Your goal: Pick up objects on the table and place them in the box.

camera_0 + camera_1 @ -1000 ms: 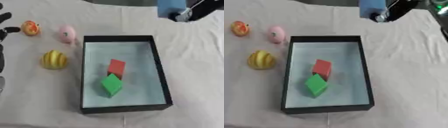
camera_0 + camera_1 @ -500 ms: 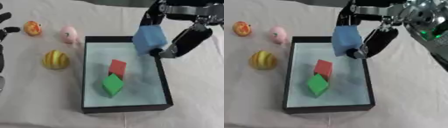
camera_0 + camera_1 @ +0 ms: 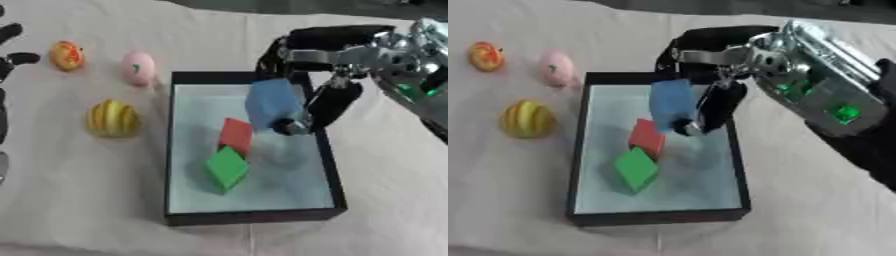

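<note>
My right hand (image 3: 324, 75) pinches the blue block (image 3: 273, 104) between fingers and thumb, over the far half of the black box (image 3: 325, 150). Inside the box a red block (image 3: 235, 135) touches a green block (image 3: 227, 168) just nearer me. Left of the box on the bench (image 3: 70, 190) lie a yellow fruit (image 3: 113, 118), a pink one (image 3: 138, 69) and an orange one (image 3: 67, 55); my left hand (image 3: 10, 60) shows at the left edge, fingers spread.

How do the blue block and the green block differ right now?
The blue block is held in the right hand above the box; the green block lies on the box floor, untouched. The blue block is at the far end of the box, the green block nearer the camera, touching the red block. Both are plain, solid-coloured blocks.
</note>
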Available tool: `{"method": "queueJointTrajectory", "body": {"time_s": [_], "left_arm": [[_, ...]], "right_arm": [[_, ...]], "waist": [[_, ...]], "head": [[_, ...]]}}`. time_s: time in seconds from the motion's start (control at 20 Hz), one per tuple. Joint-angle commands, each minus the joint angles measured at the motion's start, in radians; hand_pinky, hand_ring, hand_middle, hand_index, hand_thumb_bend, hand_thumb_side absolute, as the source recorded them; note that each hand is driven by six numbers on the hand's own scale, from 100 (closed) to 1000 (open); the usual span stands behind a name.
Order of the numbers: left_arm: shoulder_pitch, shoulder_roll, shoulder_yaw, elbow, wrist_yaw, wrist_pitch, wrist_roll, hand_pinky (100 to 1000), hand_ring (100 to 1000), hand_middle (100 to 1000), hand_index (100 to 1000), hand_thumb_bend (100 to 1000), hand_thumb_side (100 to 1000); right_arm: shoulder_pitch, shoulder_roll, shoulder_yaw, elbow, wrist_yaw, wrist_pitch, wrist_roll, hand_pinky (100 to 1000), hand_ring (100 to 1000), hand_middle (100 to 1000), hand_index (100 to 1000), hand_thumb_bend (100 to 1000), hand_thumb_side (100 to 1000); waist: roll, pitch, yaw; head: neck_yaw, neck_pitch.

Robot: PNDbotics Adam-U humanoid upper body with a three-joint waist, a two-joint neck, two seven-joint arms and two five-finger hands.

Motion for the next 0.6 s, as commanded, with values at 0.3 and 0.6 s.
{"method": "queueJointTrajectory", "body": {"time_s": [0.3, 0.6], "left_arm": [[-0.013, 0.029, 0.002, -0.017, -0.001, 0.0, -0.003, 591, 783, 798, 727, 218, 802], [-0.011, 0.03, 0.003, -0.017, -0.001, 0.0, -0.004, 592, 784, 799, 727, 219, 801]], "right_arm": [[-0.011, 0.024, 0.025, 0.086, 0.043, -0.082, -0.008, 759, 737, 641, 767, 411, 113], [-0.008, 0.018, 0.001, 0.071, 0.027, -0.118, -0.008, 841, 865, 860, 953, 623, 304]], "waist": [[0.006, -0.022, -0.001], [0.006, -0.022, -0.004]], "head": [[-0.003, -0.004], [-0.001, -0.005]]}}
